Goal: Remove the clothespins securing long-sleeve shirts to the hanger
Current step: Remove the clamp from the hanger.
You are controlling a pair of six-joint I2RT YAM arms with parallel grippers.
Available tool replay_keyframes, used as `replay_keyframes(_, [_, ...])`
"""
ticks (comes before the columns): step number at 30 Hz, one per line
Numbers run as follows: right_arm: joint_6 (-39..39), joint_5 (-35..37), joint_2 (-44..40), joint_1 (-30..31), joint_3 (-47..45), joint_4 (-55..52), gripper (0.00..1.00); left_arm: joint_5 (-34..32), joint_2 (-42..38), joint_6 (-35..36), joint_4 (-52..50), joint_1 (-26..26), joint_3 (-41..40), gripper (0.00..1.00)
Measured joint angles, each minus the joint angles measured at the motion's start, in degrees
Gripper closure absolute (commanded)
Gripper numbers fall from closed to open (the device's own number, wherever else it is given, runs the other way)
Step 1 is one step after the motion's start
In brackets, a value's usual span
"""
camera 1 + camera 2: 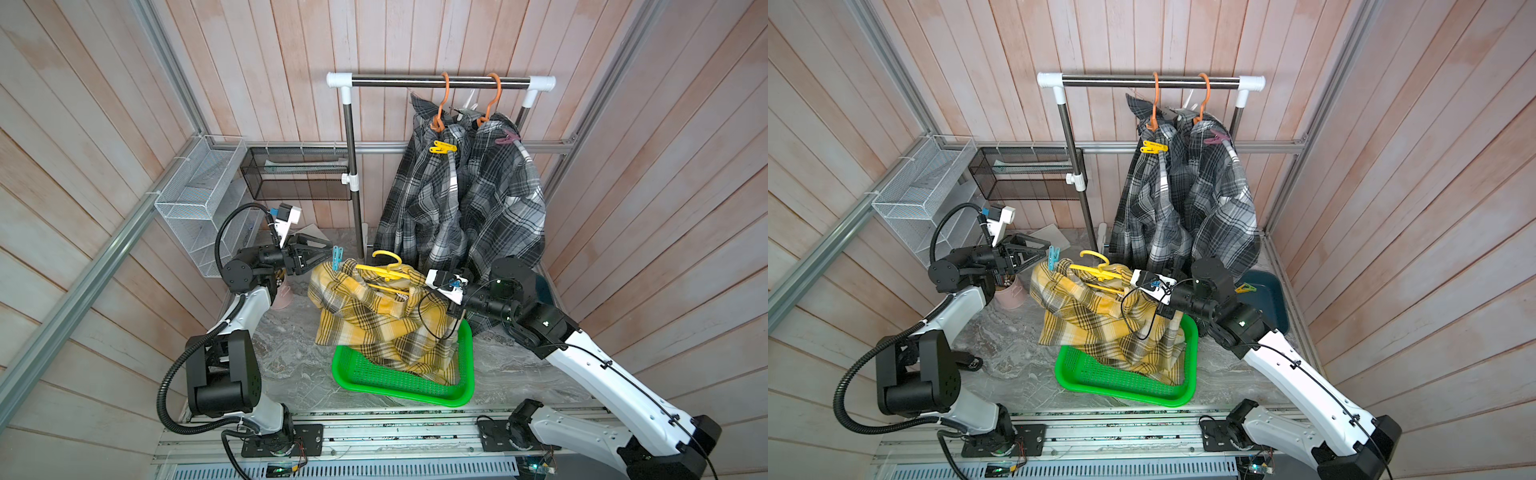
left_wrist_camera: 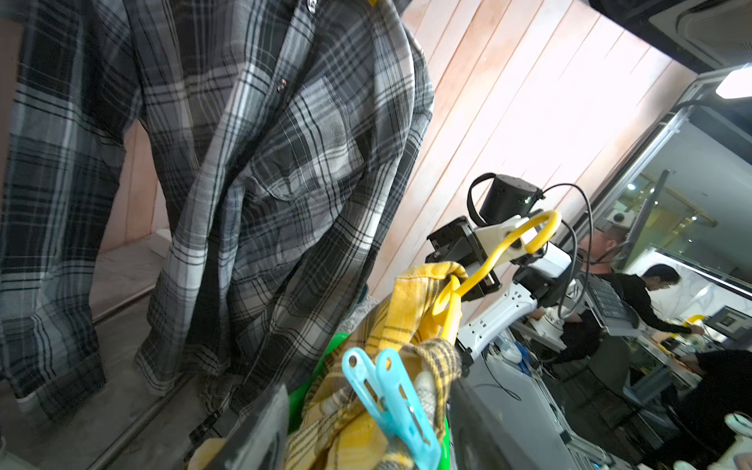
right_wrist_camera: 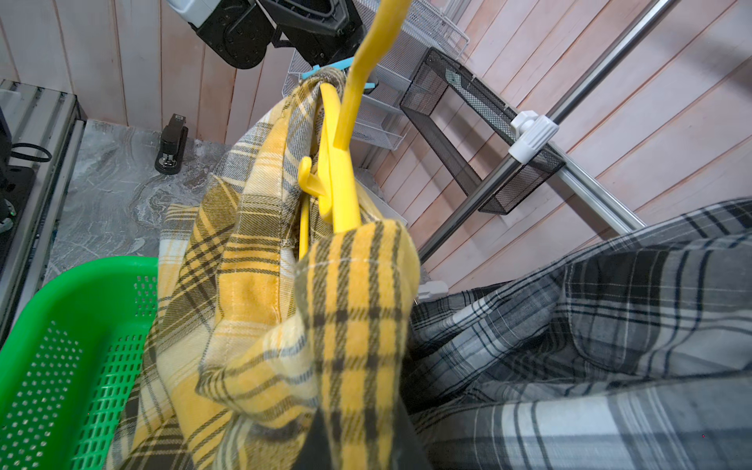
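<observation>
Left wrist view shows the left gripper (image 2: 366,425) with jaws apart on both sides of the teal clothespin (image 2: 392,401), which still bites the yellow shirt (image 2: 411,297). The right gripper (image 1: 454,311) is closed on that shirt's far shoulder. Behind it the yellow clothespin (image 1: 444,147) and mauve clothespin (image 1: 508,137) remain on the grey shirts (image 1: 478,199), so most work is left, I judge.

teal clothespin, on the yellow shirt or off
On: the clothespin is clipped to the shirt edge by the hanger, inside the open left gripper.
</observation>
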Motion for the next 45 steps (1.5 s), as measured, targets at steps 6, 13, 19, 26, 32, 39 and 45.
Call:
replay_keyframes(6, [-1.9,-0.6,0.1,0.1,-0.5,1.8,1.0,0.5,0.0,-0.8,0.0,-2.3,1.0,0.35])
replay_keyframes(13, [-3.7,-0.7,0.5,0.1,-1.4,3.7,1.0,0.9,0.7,-1.2,0.0,-5.5,2.0,0.4])
replay_keyframes(19, [-5.0,-0.4,0.5,0.1,-2.4,5.3,1.0,1.1,0.8,-1.2,0.0,-5.6,2.0,0.46])
replay_keyframes(26, [-5.4,-0.5,0.9,-1.5,-3.0,7.0,1.0,1.1,0.7,-1.3,0.0,-5.6,2.0,0.52])
replay_keyframes(32, [-5.4,-2.7,1.1,-4.0,-3.8,8.6,1.0,1.2,0.7,-1.4,0.0,-5.5,2.0,0.59])
replay_keyframes(39, [-5.4,-3.8,1.7,-4.8,-4.1,9.7,1.0,1.4,0.7,-2.2,0.0,-4.5,2.3,0.69])
replay_keyframes(45, [-5.4,-4.0,2.0,-5.0,-5.2,11.8,1.0,1.5,0.5,-2.3,0.0,-3.9,3.1,0.72])
